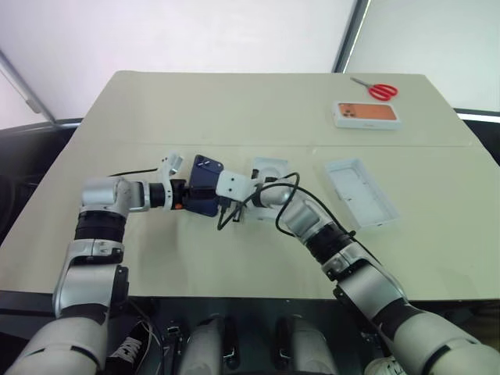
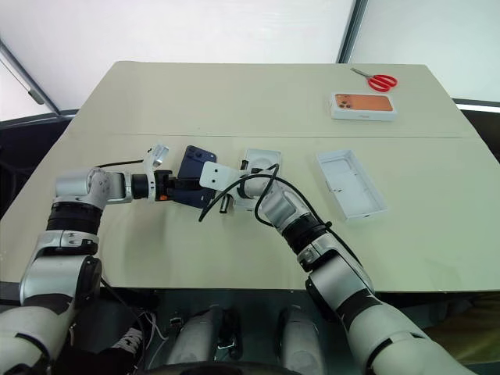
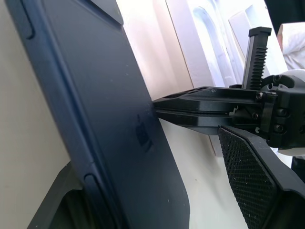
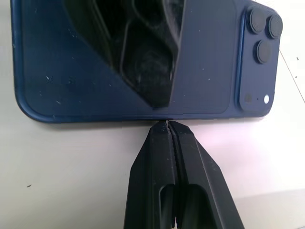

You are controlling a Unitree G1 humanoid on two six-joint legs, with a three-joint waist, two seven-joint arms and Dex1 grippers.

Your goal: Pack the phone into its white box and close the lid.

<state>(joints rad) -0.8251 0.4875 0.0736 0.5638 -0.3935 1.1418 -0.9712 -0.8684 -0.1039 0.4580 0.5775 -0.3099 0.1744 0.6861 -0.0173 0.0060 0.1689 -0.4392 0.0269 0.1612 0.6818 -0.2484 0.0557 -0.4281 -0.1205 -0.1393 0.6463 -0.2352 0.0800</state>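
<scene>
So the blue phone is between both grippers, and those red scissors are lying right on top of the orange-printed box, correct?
Not quite. The head view shows the red scissors on the table beside the orange-printed box, not on top of it. The blue phone is indeed between the left gripper and right gripper.

Head pair overlooking table point(image 1: 234, 101), wrist views close on phone point(image 4: 143, 62)

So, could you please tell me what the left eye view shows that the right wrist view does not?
Left eye view: the whole table, with red scissors and an orange-printed box at the far side, an open white box, a white tray, and the left gripper around the phone's edges.

Right wrist view: the camera lenses up close, and the right gripper, shut, tips at the phone's edge.

Both: the dark blue phone.
</scene>
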